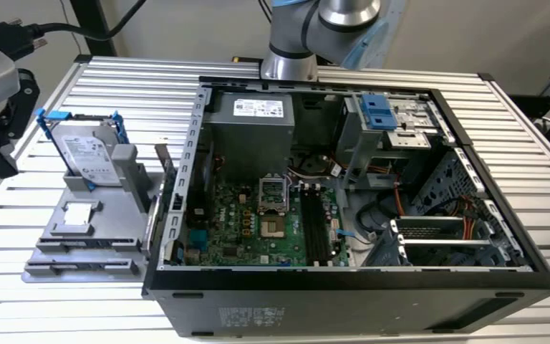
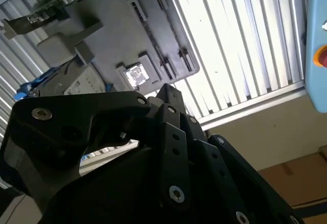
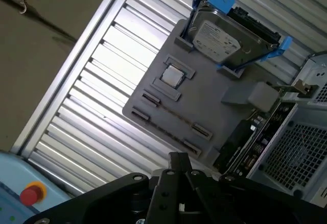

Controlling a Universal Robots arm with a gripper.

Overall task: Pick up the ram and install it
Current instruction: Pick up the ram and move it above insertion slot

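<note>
Plainly, the gripper (image 3: 179,157) hangs high over the grey tray (image 3: 204,99). Its jaws are drawn together to a single tip, with nothing between them. The ram (image 3: 250,132) is well apart from the jaws, far beneath them and within the tray's edges. It stands on its long edge in the grey holders on the tray. Its long axis runs across the tray, square to the case wall. As I judge it, a reach from the jaws has to go down and across toward the case.

The ram looks like a narrow dark board with a row of rectangular chips on the face that shows. One end sits by a grey holder block (image 3: 263,95). The hard drive (image 3: 225,38), in its blue bracket, stands farther from the jaws than that block. In the exterior view the black motherboard slots (image 1: 314,226) inside the case look unfilled, so I take the ram as not yet lifted or installed.
</note>
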